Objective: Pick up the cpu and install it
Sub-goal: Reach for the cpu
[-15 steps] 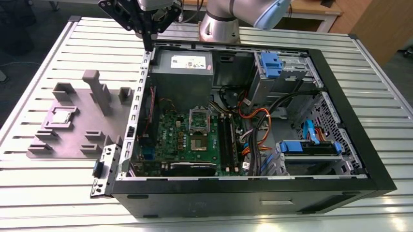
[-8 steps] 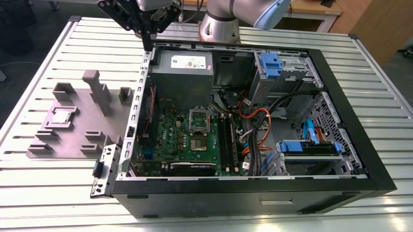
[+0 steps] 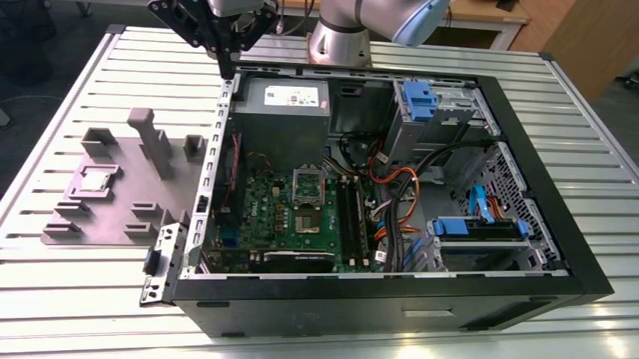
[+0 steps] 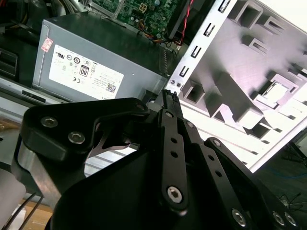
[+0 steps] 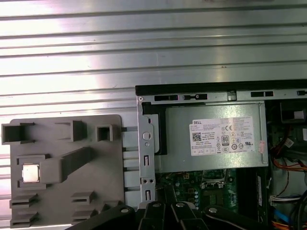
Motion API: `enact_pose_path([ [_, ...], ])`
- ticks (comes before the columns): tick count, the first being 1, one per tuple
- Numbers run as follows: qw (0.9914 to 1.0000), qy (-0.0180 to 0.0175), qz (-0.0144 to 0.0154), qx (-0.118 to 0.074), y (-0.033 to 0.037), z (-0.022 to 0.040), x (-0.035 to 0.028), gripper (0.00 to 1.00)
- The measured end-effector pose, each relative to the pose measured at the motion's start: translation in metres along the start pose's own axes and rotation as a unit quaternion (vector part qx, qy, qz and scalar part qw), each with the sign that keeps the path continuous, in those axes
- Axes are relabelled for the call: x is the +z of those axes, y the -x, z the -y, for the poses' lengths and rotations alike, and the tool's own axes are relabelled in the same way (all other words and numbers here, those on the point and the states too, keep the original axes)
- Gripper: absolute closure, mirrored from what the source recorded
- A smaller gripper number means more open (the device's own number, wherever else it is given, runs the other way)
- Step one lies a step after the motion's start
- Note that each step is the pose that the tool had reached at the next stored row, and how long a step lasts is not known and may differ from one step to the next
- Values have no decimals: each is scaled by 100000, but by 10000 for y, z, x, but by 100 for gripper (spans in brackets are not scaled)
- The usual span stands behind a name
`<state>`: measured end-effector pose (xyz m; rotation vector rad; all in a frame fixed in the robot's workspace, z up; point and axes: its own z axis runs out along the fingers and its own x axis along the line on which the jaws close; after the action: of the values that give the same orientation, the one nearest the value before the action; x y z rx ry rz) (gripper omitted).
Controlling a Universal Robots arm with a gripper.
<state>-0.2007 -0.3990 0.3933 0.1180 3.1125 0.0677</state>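
The cpu point(image 3: 97, 179) is a small silvery square lying in a recess of the grey fixture plate point(image 3: 120, 217), at the exterior view's left of the open computer case. Both wrist views catch the cpu point(image 5: 30, 173) point(image 4: 279, 89) too. My black gripper point(image 3: 227, 73) hangs high over the case's back corner by the power supply, well away from the cpu. Its fingers point(image 4: 169, 103) meet at the tips with nothing between them. On the green motherboard point(image 3: 269, 217), the socket point(image 3: 307, 220) lies uncovered with its metal frame point(image 3: 307, 181) swung up.
A grey power supply box point(image 5: 211, 136) with a white label sits in the case's back corner. Orange and black cables point(image 3: 399, 194) and blue drive brackets point(image 3: 477, 226) crowd the case's right side. Grey posts point(image 3: 150, 138) rise from the fixture plate. The ribbed metal table point(image 3: 90, 299) surrounds everything.
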Motion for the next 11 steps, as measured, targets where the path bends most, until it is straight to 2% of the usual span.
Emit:
enact_pose_path([
  [11,100000,0,1,1,-24,2,-1,89],
])
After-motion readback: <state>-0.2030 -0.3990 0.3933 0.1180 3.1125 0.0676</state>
